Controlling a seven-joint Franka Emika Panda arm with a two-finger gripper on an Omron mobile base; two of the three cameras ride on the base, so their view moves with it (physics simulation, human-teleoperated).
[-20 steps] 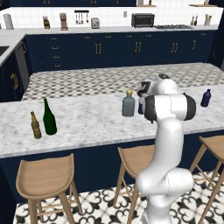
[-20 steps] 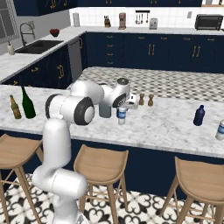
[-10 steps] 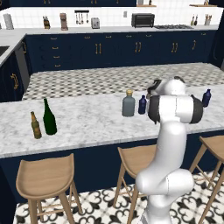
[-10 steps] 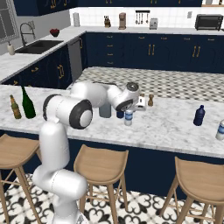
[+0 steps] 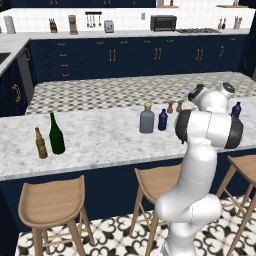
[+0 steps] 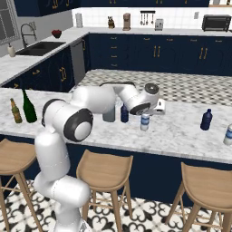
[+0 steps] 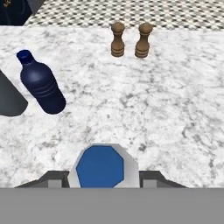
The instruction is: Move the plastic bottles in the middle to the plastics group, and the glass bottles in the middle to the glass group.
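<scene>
From the left base view, five bottles stood on the white marble island counter (image 5: 100, 140). Far left were the two of the glass group, a tall green wine bottle (image 5: 56, 134) and a shorter brown beer bottle (image 5: 40, 144) just beside it. In the middle stood one grey glass bottle (image 5: 147, 119) with a tan stopper and one navy plastic bottle (image 5: 162, 120) close to its right. One more dark blue bottle (image 5: 236, 110), the plastics group, peeked out past the arm on the right. Two brown wooden shakers (image 5: 175, 106) stood behind the middle pair. Three wooden stools lined the front, over a black-and-white patterned floor, with navy cabinets and a toaster oven on the back counter.

From the right base view, the gripper (image 6: 146, 118) sat over a clear-whitish bottle (image 6: 145, 122) held above the marble, with the navy bottle and the grey bottle just to its left. The plastics-group bottle stood well apart to the right, and one pale can-like item (image 6: 228, 135) lay at the far right edge. A sink was set in the side counter at left.

In the hand view, the blue cap of the clear-whitish bottle lay between the two fingertips (image 7: 54, 178), which closed on its sides. One navy bottle and the two shakers stood beyond. No label could be read.
</scene>
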